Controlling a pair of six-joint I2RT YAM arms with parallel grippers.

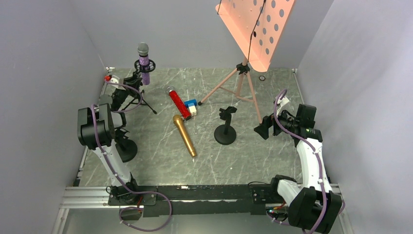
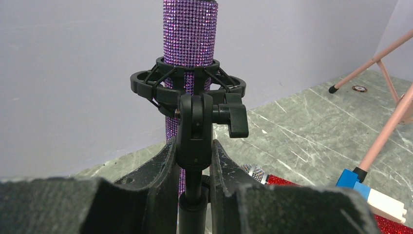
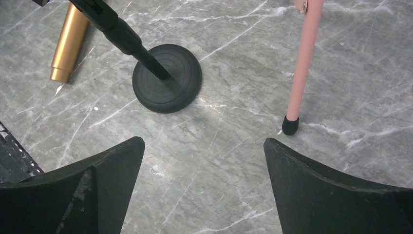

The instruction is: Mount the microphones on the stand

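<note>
Purple microphone sits upright in the tripod mic stand at the worktop's far-left corner, with the left claw pinching its stem. Red microphone and gold microphone lie mid-worktop. Right claw gapes wide beside the round-base stand, so I'd guess it needs to go grab one next.

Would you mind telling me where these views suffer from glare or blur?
Top view: the pink music desk glows washed-out. Left wrist view: the near jaws are soft, the purple mic crisp. Right wrist view: evenly lit, a faint shadow beside the round base.
</note>
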